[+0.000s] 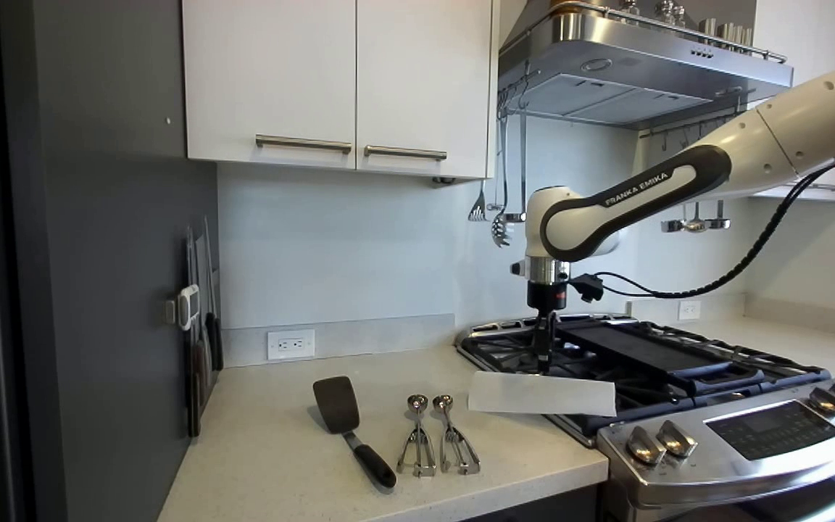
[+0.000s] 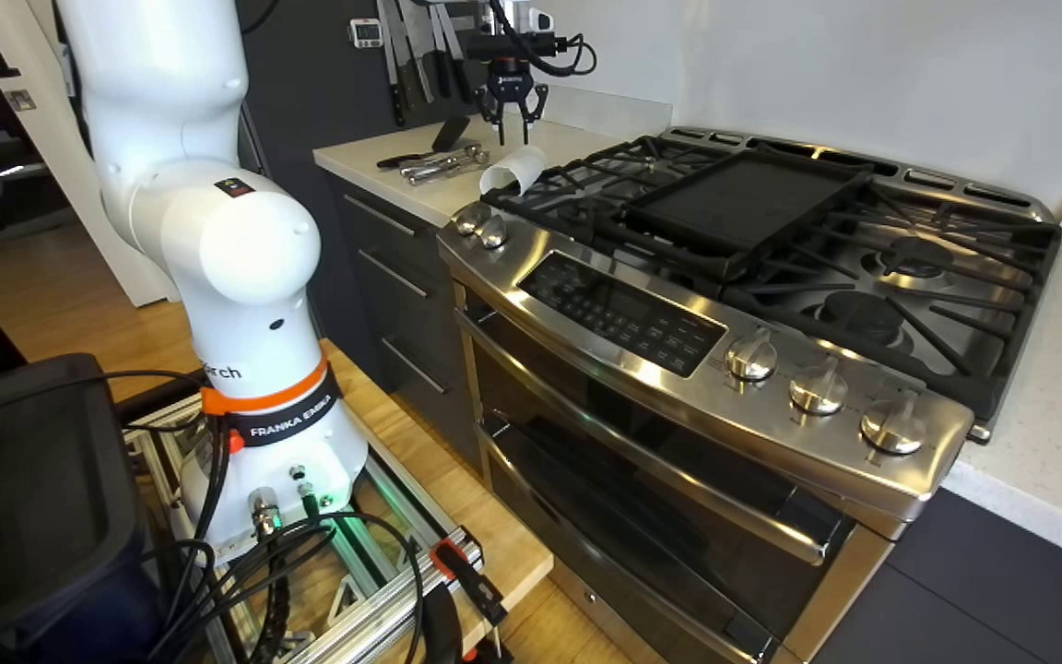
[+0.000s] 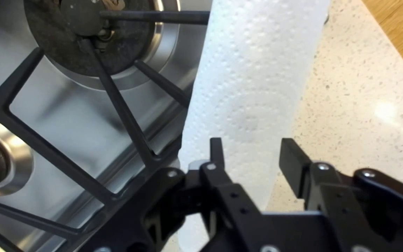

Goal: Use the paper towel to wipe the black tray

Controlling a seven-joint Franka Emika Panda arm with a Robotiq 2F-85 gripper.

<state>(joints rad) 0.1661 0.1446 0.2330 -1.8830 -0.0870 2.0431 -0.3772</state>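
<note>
Dark panelling (image 1: 117,239) is placed at the far left, and from it a pale speckled surface (image 1: 265,449) is extended to the stove (image 1: 715,471). First on that surface a spatula (image 1: 345,424) is laid, then a pair of metal scoops (image 1: 417,426).

Next along, the paper towel (image 1: 542,394) is found, curled into a low arch and laid aslant over the edge where surface and stove are joined. Over it the gripper (image 3: 252,150) is held pointing downward; its fingers (image 3: 217,150) are parted, with the gap between them set above the sheet in the wrist view, and nothing is gripped. Whether the sheet is touched cannot be told.

Farther right, well apart from the towel, the black tray (image 1: 638,347) is seated over the grates (image 3: 119,103) at the middle of the stove.

From this layout the step in hand is judged to be the picking up of the towel; the tray is not being wiped. Next, the fingers should be lowered astride the arch and brought together, so that the sheet can be raised, carried over the grates without being snagged, and pressed onto the tray.
</note>
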